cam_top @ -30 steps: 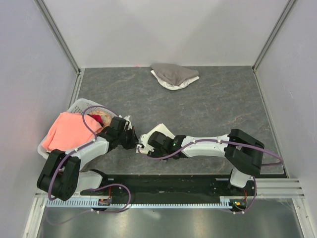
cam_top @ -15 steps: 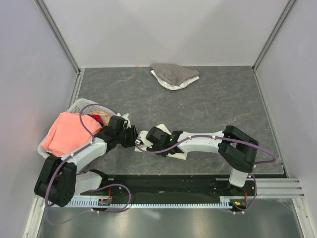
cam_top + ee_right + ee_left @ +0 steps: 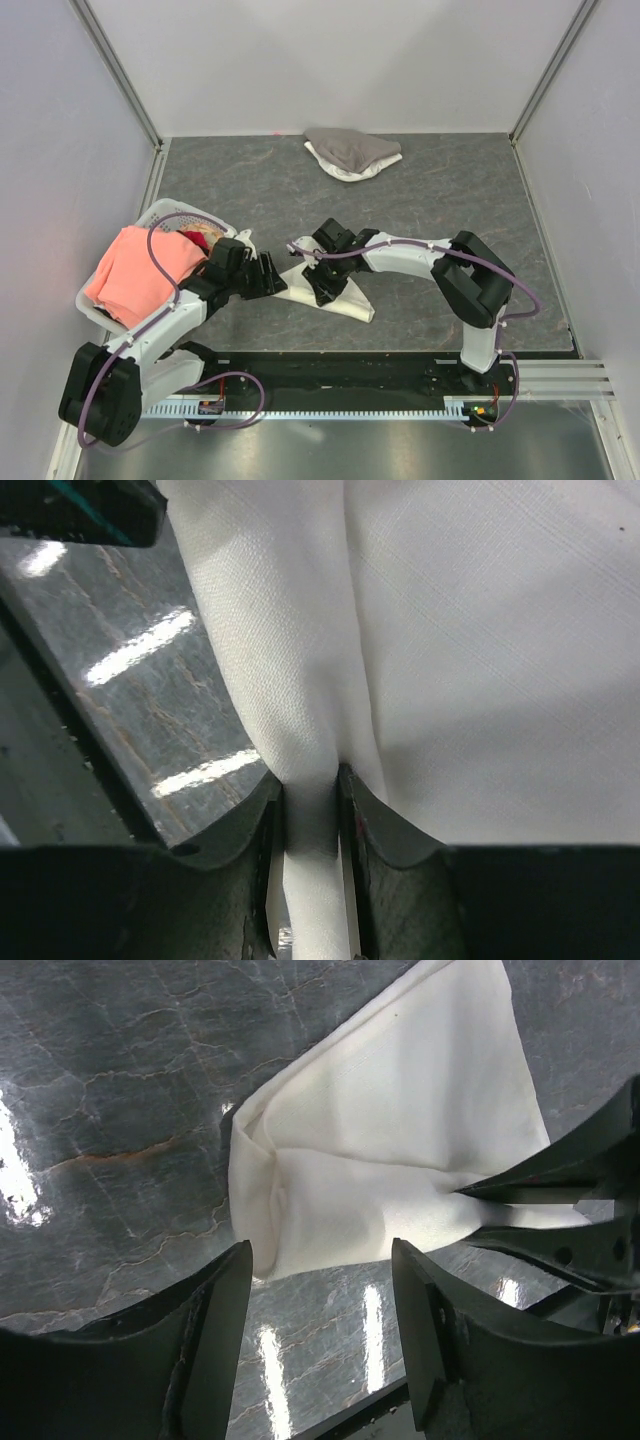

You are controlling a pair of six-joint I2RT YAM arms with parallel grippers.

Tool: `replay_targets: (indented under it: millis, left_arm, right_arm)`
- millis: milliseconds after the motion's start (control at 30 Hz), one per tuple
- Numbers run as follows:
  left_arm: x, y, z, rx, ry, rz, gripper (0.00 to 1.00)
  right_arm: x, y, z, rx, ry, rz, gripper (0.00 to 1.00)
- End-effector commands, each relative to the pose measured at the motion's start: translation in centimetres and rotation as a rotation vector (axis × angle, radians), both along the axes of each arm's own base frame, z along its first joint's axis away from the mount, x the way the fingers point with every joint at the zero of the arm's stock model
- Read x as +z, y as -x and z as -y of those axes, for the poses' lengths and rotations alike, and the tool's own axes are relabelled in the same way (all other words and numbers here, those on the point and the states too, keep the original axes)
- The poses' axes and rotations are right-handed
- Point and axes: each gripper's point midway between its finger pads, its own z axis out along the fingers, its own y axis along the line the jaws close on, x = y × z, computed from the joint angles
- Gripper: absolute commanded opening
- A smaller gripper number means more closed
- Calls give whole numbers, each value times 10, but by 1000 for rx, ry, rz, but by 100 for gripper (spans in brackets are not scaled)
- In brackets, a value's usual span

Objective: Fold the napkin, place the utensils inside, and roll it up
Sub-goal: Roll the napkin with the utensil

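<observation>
My right gripper (image 3: 310, 800) is pinched on a bunched fold of the napkin (image 3: 400, 1130), which lies on the table (image 3: 450, 200) between my arms, partly hidden under my right wrist from above; my left gripper (image 3: 320, 1260) gapes beside its corner, holding nothing.

The dark marbled worktop (image 3: 450, 200) carries a white napkin (image 3: 352, 300) near the front, a grey-and-white cloth heap (image 3: 350, 152) at the back and a basket (image 3: 160, 212) at the left edge.
</observation>
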Motion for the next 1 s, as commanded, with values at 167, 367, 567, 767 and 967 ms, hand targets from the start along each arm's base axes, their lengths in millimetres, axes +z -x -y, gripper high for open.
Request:
replay_targets:
  millis: [167,367,567,767,967]
  left_arm:
    - [10,-5,-1,21,-12,61,66]
    - [11,-13,7,-23,7,114,65]
    - [9,-15,20,-89,56,153,60]
    - [-4,-14,28,-129,91,161,45]
    - [-13,-16,31,-129,84,128,25]
  right_arm:
    - [-26,33,26,-57,0,-435,31]
    - [-30,27,29,-113,-79,-582,32]
    - [-37,23,29,-129,-96,-615,32]
    - [-44,22,29,-142,-85,-626,32]
    - [-48,19,32,-150,-70,-610,32]
